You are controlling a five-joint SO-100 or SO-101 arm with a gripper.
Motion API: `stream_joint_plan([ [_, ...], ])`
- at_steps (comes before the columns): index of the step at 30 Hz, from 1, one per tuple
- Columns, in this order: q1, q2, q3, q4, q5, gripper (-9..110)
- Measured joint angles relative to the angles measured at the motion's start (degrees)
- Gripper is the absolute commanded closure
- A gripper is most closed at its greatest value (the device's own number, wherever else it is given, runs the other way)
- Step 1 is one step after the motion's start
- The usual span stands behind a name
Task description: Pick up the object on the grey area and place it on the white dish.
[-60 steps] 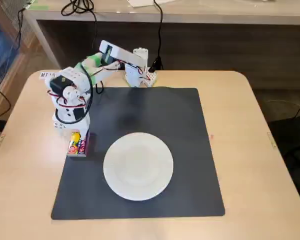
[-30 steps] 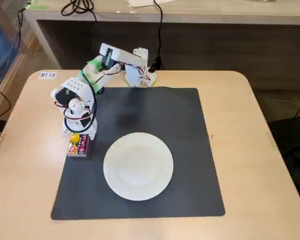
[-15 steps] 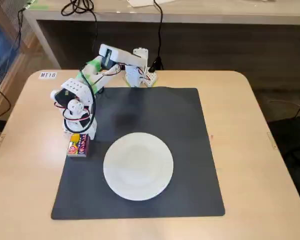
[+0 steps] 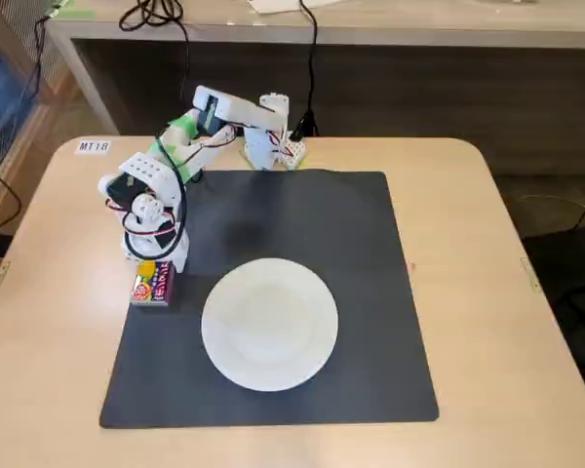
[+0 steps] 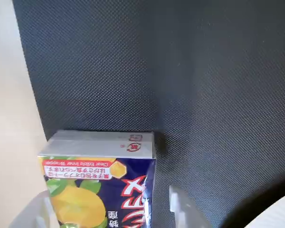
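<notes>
packet [image 4: 153,284]: flat at left edge of grey mat [image 4: 370,253], fixed view | gripper [image 4: 154,261]: over packet's far end, jaws spread either side of it in wrist view, contact unclear | white dish [image 4: 270,324]: mat centre, just right of packet

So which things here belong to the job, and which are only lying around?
Belong to the job:
- packet, at the mat's left edge
- grey mat
- white plate, empty
- gripper, open around the packet

Only lying around:
- "MT18" label on the table
- cables on the back shelf
</notes>
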Motion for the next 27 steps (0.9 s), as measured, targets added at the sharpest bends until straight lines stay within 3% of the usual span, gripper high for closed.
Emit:
stream_joint_plan([
  [27, 0.97, 0.00, 0.70, 0.00, -2.64, 71],
])
